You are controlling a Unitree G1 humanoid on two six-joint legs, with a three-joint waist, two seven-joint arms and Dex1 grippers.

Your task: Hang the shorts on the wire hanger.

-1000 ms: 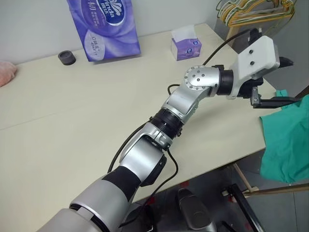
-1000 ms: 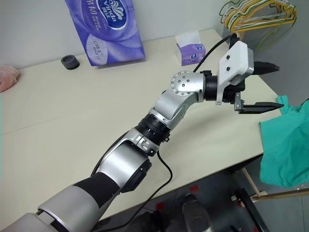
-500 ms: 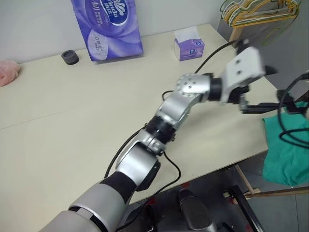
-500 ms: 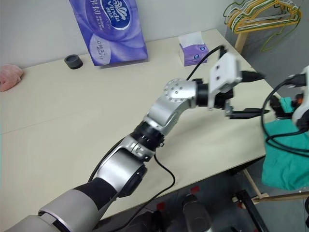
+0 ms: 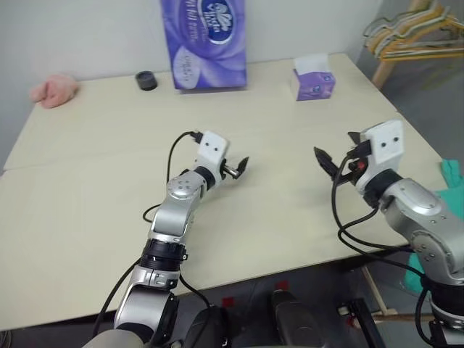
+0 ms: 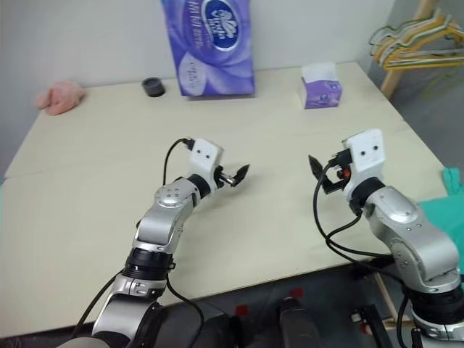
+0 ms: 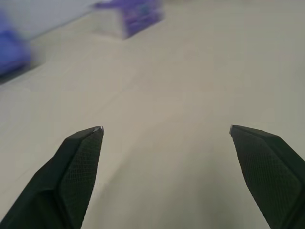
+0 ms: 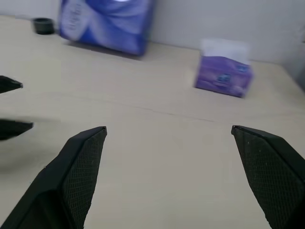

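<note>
Nearest to me, both my arms reach out level over the pale worktop [image 5: 87, 217]. My left pincer [image 5: 238, 168] hovers above the middle of the worktop with its two black fingers spread wide and nothing between them. My right pincer [image 5: 328, 162] hovers nearer the worktop's right edge, its fingers also spread wide and empty.

Beyond the right edge, low down beside my right arm, a strip of the teal-green shorts [image 6: 451, 210] hangs off the worktop.

Farther back, a small purple tissue box [image 5: 314, 78] sits near the far right corner. A tall purple tissue pack [image 5: 204, 42] stands at the far edge, with a small black cap [image 5: 146, 80] just beside it. A pink cloth lump [image 5: 54, 90] lies at the far left corner.

Farthest off, past the far right corner, wire hangers [image 5: 415, 35] hang in a bunch on a wooden stand; I cannot pick out the wire hanger meant for the shorts.
</note>
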